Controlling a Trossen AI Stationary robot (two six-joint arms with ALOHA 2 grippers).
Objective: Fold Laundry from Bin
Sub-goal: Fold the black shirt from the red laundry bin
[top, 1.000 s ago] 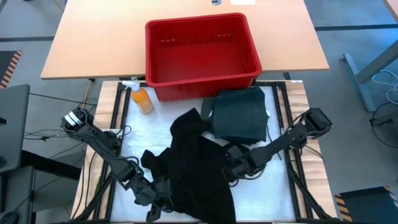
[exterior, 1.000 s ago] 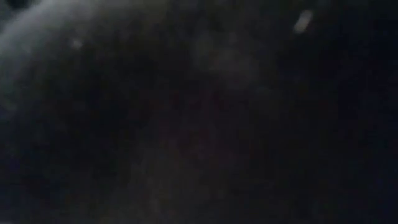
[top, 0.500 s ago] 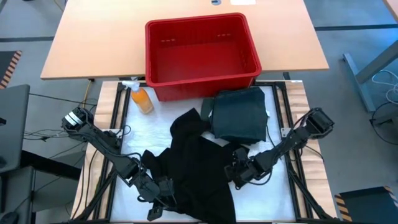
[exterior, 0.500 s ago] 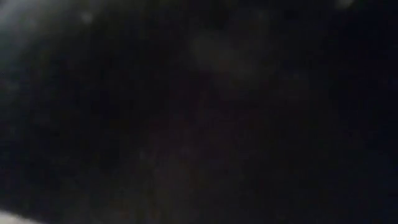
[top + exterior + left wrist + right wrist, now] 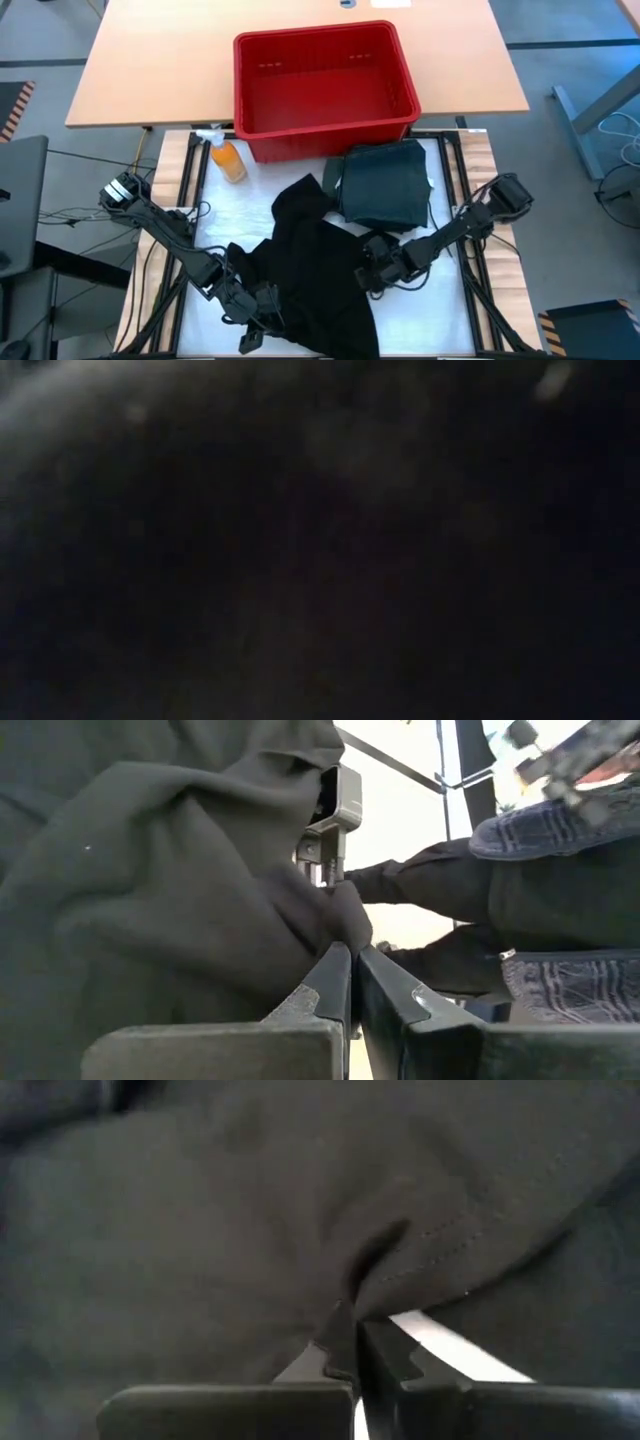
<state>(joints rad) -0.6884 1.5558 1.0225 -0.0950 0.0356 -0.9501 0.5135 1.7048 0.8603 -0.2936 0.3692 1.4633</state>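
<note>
My right claw [image 5: 366,279] and left claw [image 5: 262,305] are both pinched shut on edges of the black garment [image 5: 315,270], heaped near the bench's front edge. It's soft, limp and light; hems grip best.

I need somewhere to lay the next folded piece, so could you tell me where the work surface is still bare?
Bare white surface lies between the orange spray bottle and the black garment, and a strip right of the folded green shirt. The front is crowded: left gripper and right gripper both pinch that garment. The red bin looks empty.
</note>
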